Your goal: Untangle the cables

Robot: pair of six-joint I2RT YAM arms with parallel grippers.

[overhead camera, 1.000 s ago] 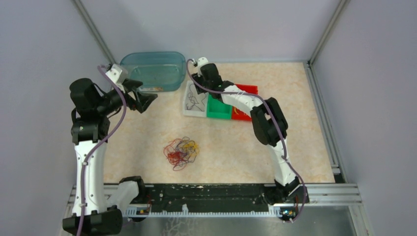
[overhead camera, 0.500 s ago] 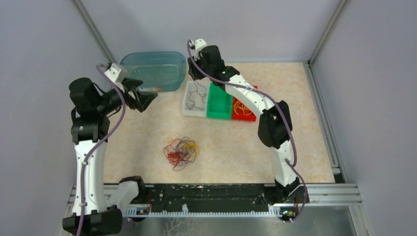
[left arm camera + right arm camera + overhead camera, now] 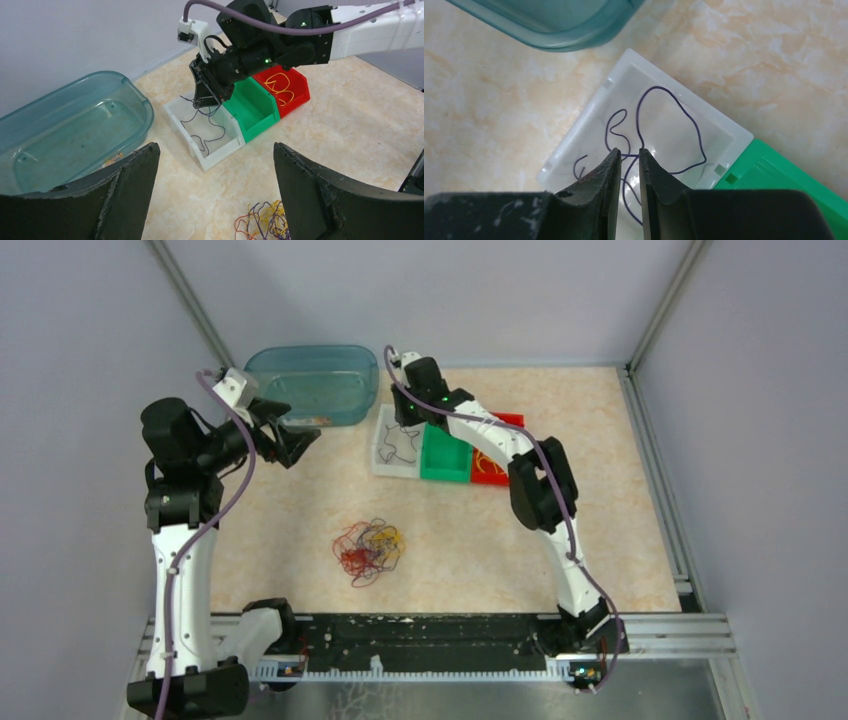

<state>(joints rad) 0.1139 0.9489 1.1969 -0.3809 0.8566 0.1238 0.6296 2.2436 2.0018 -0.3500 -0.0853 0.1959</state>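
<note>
leaving curly red, yellow and dark thin-wire tangle (image 3: 368, 550) lying on beige marbled table (image 3: 620, 530) | holding left gripper (image 3: 292, 443) spread wide, empty | narrowing right gripper (image 3: 628, 155) to a slit over white plastic bin (image 3: 731, 131) containing loose dark wire (image 3: 638, 120), pinch unclear | probably needing a straight-up lift, keeping wire inside | sitting lower than earlier, jaws closing further

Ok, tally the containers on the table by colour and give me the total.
White bin: 1
Green bin: 1
Red bin: 1
Teal tub: 1
Total: 4
</note>
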